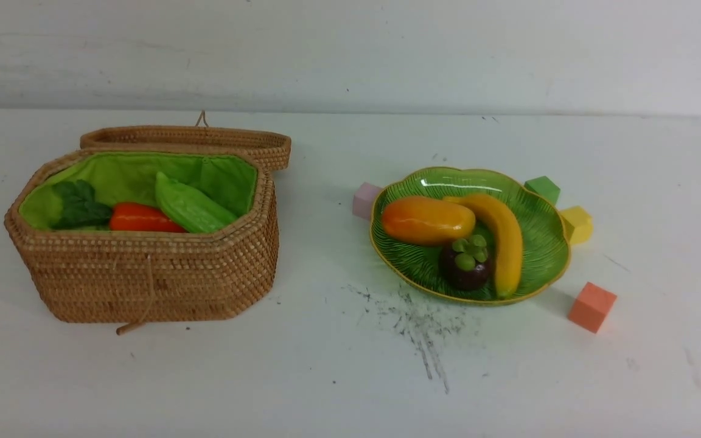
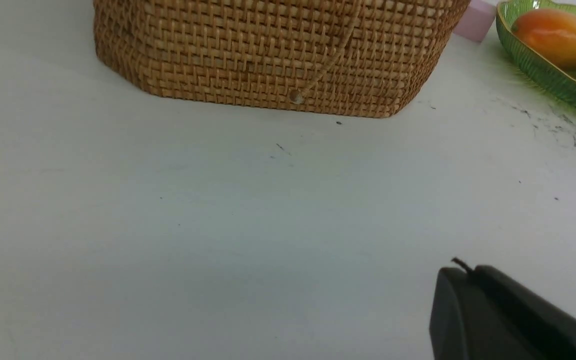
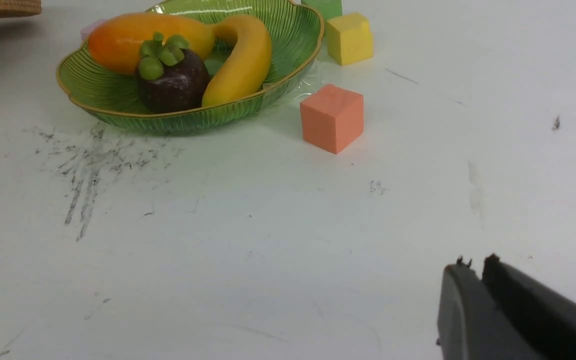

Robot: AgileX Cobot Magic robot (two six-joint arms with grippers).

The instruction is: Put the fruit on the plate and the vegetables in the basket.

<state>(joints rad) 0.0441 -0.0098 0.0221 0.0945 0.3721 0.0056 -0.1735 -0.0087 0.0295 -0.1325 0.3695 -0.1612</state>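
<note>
The fruit lies on the green plate (image 1: 539, 225): an orange-yellow mango (image 1: 426, 220), a yellow banana (image 1: 502, 237) and a dark purple mangosteen (image 1: 466, 264). The wicker basket (image 1: 143, 280) stands open at the left. Inside it are vegetables: an orange-red carrot (image 1: 140, 218) with dark leaves (image 1: 80, 204) and a light green gourd (image 1: 192, 207). Neither arm shows in the front view. My left gripper (image 2: 468, 270) is shut and empty, low over the bare table in front of the basket (image 2: 268, 50). My right gripper (image 3: 475, 265) is shut on nothing, nearer to me than the plate (image 3: 118, 95).
Small cubes surround the plate: pink (image 1: 366, 199), green (image 1: 542, 188), yellow (image 1: 577, 224) and orange (image 1: 591, 306). The basket lid (image 1: 186, 139) leans back behind the basket. Dark scuff marks (image 1: 417, 322) streak the white table in front of the plate.
</note>
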